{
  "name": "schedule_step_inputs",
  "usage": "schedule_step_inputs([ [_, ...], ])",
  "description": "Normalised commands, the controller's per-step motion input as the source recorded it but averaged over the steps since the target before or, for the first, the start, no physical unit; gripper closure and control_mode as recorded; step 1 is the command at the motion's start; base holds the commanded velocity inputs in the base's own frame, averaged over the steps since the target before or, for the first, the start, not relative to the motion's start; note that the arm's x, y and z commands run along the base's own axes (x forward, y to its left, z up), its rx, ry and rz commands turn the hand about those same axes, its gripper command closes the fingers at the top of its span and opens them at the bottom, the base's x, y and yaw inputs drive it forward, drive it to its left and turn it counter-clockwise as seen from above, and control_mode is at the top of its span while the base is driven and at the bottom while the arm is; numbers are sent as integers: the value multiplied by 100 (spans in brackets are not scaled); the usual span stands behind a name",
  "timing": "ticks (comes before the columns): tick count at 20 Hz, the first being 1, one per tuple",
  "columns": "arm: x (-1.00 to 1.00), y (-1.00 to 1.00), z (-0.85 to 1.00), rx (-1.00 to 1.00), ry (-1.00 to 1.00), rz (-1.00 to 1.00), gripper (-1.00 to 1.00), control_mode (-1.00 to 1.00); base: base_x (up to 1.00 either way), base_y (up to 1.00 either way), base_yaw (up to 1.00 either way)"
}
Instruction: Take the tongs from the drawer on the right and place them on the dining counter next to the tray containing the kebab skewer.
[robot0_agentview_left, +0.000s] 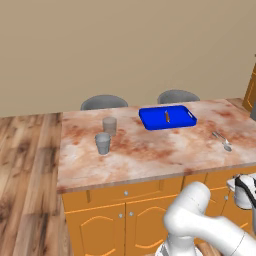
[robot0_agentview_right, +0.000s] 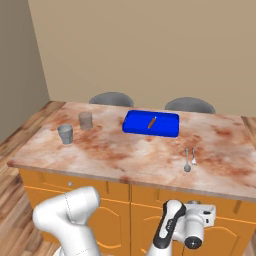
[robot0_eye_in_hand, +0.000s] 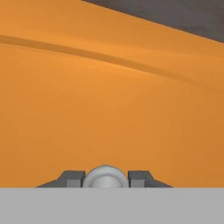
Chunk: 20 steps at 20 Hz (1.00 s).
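Gripper (robot0_eye_in_hand: 105, 178): closed on the round grey drawer knob (robot0_eye_in_hand: 105, 176), one finger on each side.
Drawer (robot0_eye_in_hand: 109, 109): orange front directly ahead, its groove slanting across.

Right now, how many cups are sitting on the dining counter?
2. Both stand on the left part of the dining counter: one grey cup nearer the front edge, the other cup just behind it, toward the blue tray. None seems hidden.
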Motion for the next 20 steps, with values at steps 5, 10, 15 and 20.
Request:
schedule_step_inputs([
  [5,-28,-4,-3,0,0,0,100,-100,0,0,0],
  [10,-96,-40,-17,0,2,-9,100,-100,0,0,0],
  [15,-100,-50,-22,0,2,-11,100,-100,0,0,0],
  [20,-100,-56,-27,0,1,-12,100,-100,0,0,0],
])
